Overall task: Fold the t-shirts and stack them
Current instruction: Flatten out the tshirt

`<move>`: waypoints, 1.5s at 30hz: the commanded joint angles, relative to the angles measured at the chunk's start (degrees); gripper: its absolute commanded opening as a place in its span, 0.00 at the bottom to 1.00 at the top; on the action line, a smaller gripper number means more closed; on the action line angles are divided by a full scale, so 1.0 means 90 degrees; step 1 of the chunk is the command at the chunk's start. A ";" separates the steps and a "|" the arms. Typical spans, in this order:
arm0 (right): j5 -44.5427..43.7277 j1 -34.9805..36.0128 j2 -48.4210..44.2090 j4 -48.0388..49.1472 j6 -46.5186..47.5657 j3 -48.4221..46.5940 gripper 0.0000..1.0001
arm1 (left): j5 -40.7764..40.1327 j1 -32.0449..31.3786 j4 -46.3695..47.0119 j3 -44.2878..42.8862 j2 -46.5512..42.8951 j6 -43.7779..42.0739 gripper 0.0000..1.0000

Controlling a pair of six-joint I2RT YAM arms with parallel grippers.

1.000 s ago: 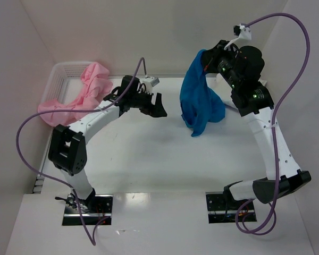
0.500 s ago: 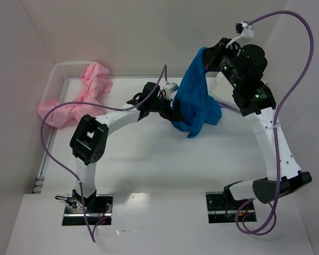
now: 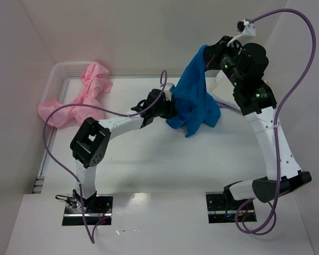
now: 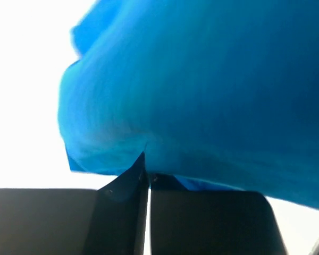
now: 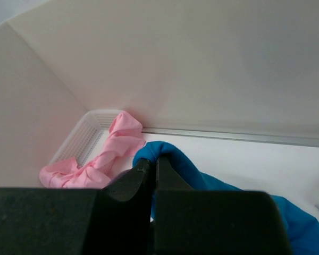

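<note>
1. One heap of pink t-shirts drapes over the white lattice basket, well apart to the left of the left gripper.
2. Left gripper: jaws fully closed and, judging by the wrist view, pinching a lower fold of the blue t-shirt, which hangs directly ahead of it.
3. The blue t-shirt's long axis runs steeply from the right gripper down to the left gripper.
4. Right gripper: jaws closed on the garment's top edge, holding it high at the rear.
5. The bare white table lies below and nearward of both grippers, with ample spreading room. Walls stand close behind.
</note>
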State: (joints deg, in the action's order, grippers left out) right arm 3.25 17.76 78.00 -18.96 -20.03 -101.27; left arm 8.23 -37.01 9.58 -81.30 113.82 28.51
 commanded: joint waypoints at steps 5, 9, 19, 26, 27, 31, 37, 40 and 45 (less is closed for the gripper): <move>-0.0829 -0.0147 -0.0112 0.0183 0.0127 0.0168 0.00 | -0.1978 0.0206 -0.1737 -0.1229 -0.1591 -0.0843 0.00; -0.1501 -0.0235 -0.0228 -0.0089 -0.0272 0.0919 0.00 | -0.2282 0.0733 -0.2537 -0.2301 -0.2458 -0.1495 0.00; 0.0526 0.0028 -0.1907 -0.0042 -0.1514 0.4669 0.00 | -0.2067 0.0734 -0.5038 -0.8384 -0.0229 -0.2523 0.00; 0.1192 0.1044 -0.2522 -0.0813 -0.1319 0.4671 0.18 | -0.1082 0.0383 -0.4991 -0.8478 0.0332 -0.2455 0.00; 0.1511 0.1044 -0.2746 -0.0813 -0.1319 0.4671 0.53 | -0.0742 0.0286 -0.5194 -0.8341 0.0496 -0.2513 0.00; 0.1242 0.1044 -0.2885 -0.1379 -0.1056 0.4183 1.00 | -0.0767 -0.0027 -0.5528 -0.8214 0.0770 -0.2680 0.00; 0.0587 0.1044 -0.2885 -0.1488 -0.0938 0.3431 1.00 | -0.0378 -0.0106 -0.5683 -0.7969 0.1025 -0.2680 0.00; 0.0314 0.1044 -0.2885 -0.1302 -0.0880 0.3567 1.00 | 0.0051 -0.0106 -0.5684 -0.7969 0.1152 -0.2680 0.00; -0.0866 0.1044 -0.2486 -0.1243 -0.0509 0.3792 1.00 | 0.0297 -0.0350 -0.6015 -0.7969 0.1279 -0.2680 0.00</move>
State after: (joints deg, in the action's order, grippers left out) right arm 5.17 26.89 52.86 -31.05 -28.10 -67.94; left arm 7.29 -38.57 -44.84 -152.11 124.79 4.69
